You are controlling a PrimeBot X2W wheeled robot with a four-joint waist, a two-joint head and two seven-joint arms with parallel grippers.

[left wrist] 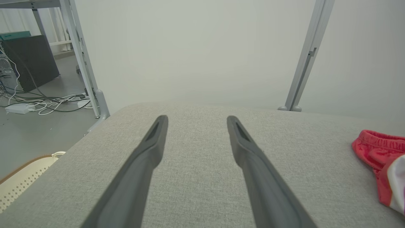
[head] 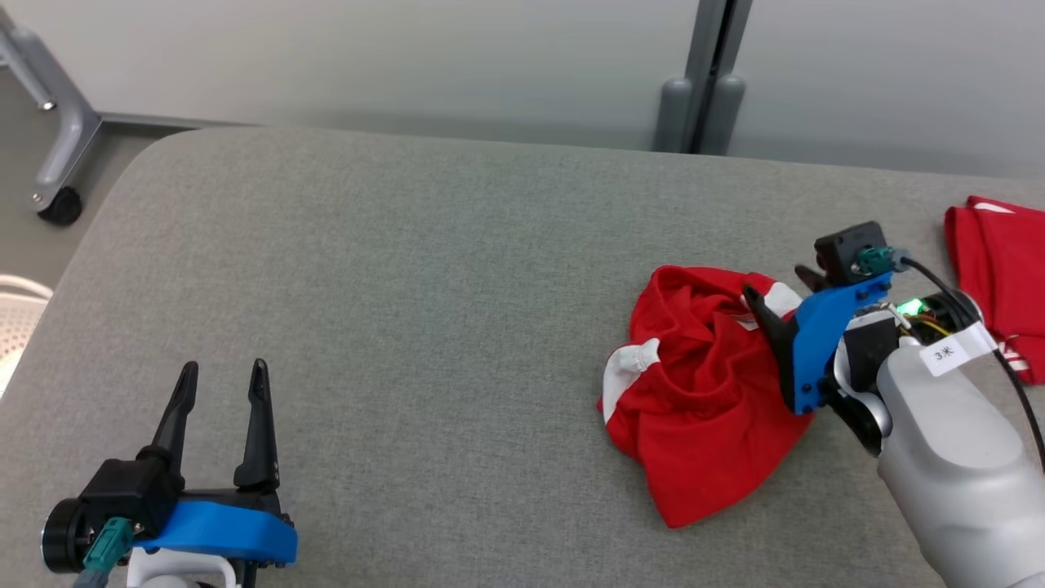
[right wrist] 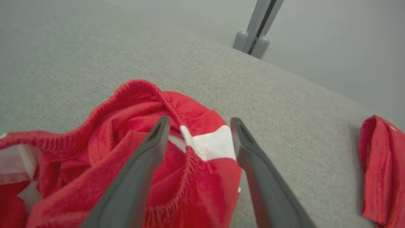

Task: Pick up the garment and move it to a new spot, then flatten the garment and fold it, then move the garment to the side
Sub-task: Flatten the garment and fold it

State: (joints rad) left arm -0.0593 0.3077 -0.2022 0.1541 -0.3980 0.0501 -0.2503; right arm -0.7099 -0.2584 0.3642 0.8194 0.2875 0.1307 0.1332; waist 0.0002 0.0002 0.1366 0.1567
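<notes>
Right end effector poised over the crumpled garment, nothing lifted yet

You are at the very start, by the look of it. The red and white garment (head: pixel 702 392) lies bunched in a heap on the right half of the grey tabletop (head: pixel 408 269), neither flattened nor folded, so the pick-up, the move, the flattening, the fold and the final shift aside all seem left to do. Your right end effector (head: pixel 775 284) is wide open and grips nothing. Its two fingers straddle a raised fold beside a white patch at the heap's far right edge, and whether the tips press into the cloth cannot be told. Your left end effector (head: pixel 224 366) is also spread open and empty, over bare tabletop well apart from the garment. A second red cloth (head: pixel 1000 278) lies at the far right edge
</notes>
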